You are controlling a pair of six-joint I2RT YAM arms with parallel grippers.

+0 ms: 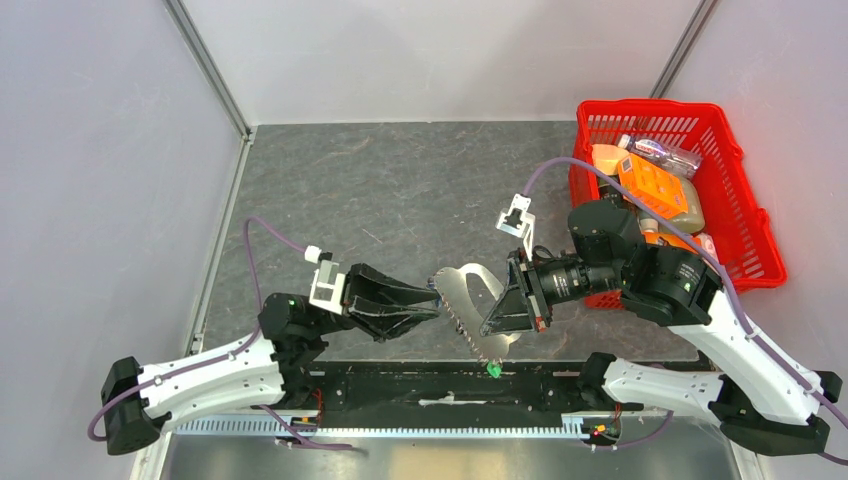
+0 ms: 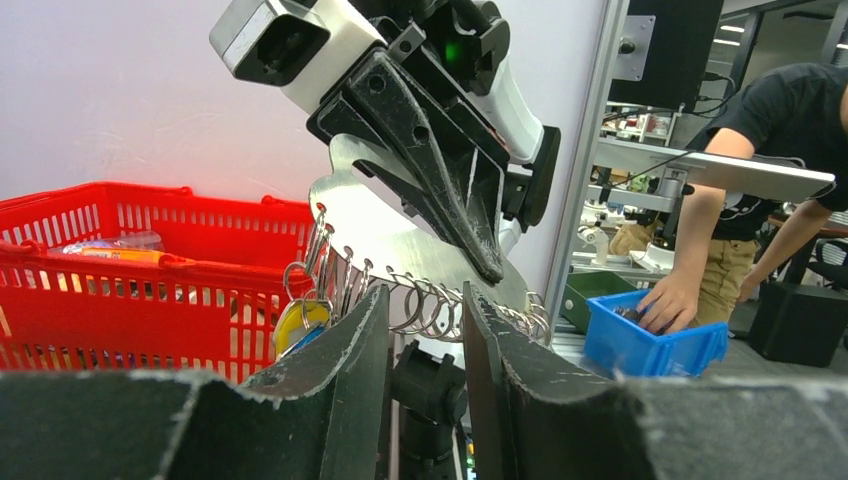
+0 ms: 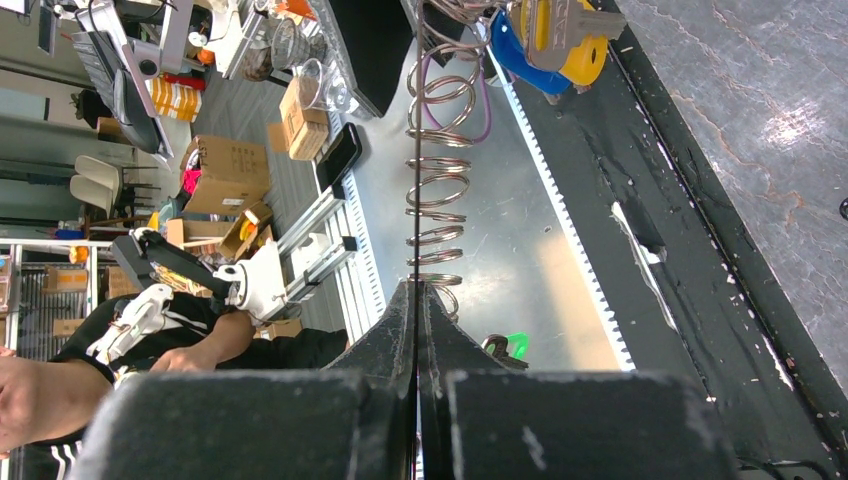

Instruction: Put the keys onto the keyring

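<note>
— Two questions: where's the keyring (image 1: 462,285), and what's nearby?
— Right end effector (image 3: 415,292) pinches it over the tabletop's (image 1: 400,190) near edge. Left end effector (image 2: 425,300), spread, faces its rings (image 3: 437,190); keys (image 2: 296,322) hang there, red basket (image 1: 650,106) beyond.

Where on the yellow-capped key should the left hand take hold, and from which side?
The yellow cap, probably from the left hand's side, underneath the metal plate. The key dangles from the rings at the end far from the right hand's grip, so its broad cap hangs exposed, beside a blue one.
</note>
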